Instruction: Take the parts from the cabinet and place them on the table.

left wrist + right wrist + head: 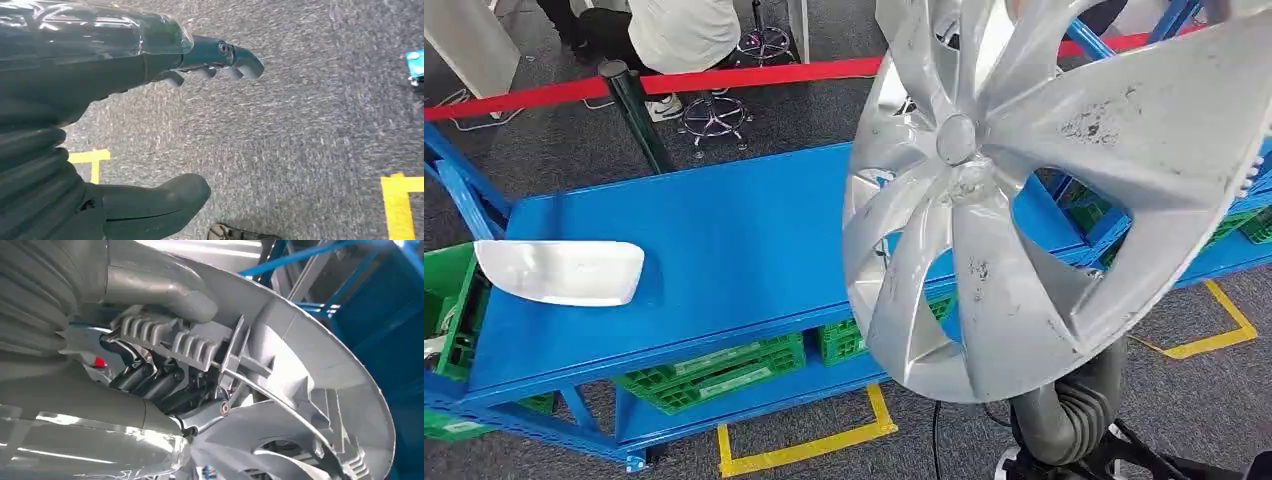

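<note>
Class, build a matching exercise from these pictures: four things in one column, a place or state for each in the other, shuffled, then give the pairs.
Things
1. silver plastic wheel cover
2. white curved panel part
3. left robot hand
4. green plastic crates

Places or states
A. on the lower shelf
B. lying on the blue table top
C. hanging over grey carpet, holding nothing
D. held by the right robot hand

Pairs: 1-D, 2-B, 3-C, 4-A

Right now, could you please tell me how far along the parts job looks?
Done: one white part already lies on the blue table. In hand: the right robot hand grips the silver wheel cover by its rim, held up above the table's edge. Left: setting it down. The left robot hand hangs open over the carpet.
</note>
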